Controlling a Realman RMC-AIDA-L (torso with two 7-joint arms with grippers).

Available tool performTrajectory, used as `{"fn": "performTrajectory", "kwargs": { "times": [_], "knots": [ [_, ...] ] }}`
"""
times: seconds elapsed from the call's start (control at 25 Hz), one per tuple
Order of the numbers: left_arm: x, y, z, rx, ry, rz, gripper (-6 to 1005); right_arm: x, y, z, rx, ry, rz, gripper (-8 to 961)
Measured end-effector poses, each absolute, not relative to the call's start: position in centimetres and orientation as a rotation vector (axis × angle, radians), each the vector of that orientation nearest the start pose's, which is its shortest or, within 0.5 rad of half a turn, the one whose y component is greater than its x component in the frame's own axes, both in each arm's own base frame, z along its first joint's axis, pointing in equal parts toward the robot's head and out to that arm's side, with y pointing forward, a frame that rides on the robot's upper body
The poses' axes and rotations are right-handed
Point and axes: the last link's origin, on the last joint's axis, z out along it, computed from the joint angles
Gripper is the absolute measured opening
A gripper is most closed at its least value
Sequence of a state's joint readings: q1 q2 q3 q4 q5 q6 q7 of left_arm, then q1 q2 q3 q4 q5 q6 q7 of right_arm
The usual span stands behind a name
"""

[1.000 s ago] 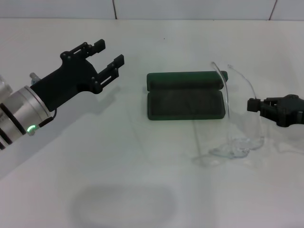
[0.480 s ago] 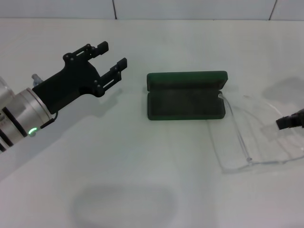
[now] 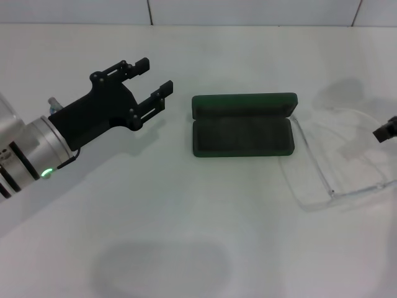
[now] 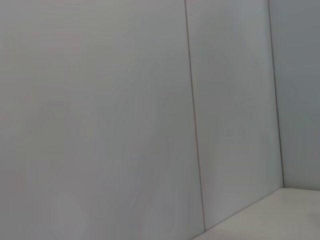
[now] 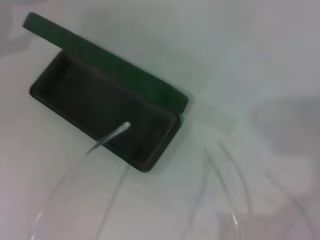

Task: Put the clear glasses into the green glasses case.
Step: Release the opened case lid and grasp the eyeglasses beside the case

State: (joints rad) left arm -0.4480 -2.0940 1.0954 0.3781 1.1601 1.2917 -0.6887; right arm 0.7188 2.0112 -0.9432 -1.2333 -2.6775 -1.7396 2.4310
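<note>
Lay open on the white table (image 3: 186, 217): the green glasses case (image 3: 242, 136), lid raised at the far side, dark lining bare. Just right of it, the clear glasses (image 3: 338, 167), faint and hard to trace, one temple tip close over the case's right end in the right wrist view. Only a black tip of the right gripper (image 3: 387, 130) showed, cut off at the frame edge; whether parted or closed, could not tell. Hovered left of the case with fingers wide apart: the left gripper (image 3: 155, 82).
</note>
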Motion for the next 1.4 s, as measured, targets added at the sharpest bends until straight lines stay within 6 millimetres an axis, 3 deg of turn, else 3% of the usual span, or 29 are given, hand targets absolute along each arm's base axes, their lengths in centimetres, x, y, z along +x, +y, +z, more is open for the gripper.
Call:
{"fn": "performTrajectory", "kwargs": {
  "times": [0.68,0.92,1.2,1.28,1.4],
  "knots": [
    [-26.3,33.2,-3.6,-2.292,-0.262,-0.874,580,20.1,39.0,5.9,-2.478,1.076,-0.414,60],
    [-26.4,33.1,-3.6,-2.290,-0.265,-0.873,578,19.6,39.7,6.8,-2.446,0.993,-0.219,61],
    [-26.5,33.1,-3.5,-2.281,-0.270,-0.877,576,17.6,37.6,7.8,-2.608,0.540,0.127,62],
    [-26.5,33.1,-3.5,-2.279,-0.271,-0.877,575,17.3,37.2,8.1,-2.644,0.382,0.119,62],
    [-26.6,33.2,-3.4,-2.270,-0.278,-0.874,574,16.6,36.5,7.6,-2.776,0.192,-0.033,96]
  ]
}}
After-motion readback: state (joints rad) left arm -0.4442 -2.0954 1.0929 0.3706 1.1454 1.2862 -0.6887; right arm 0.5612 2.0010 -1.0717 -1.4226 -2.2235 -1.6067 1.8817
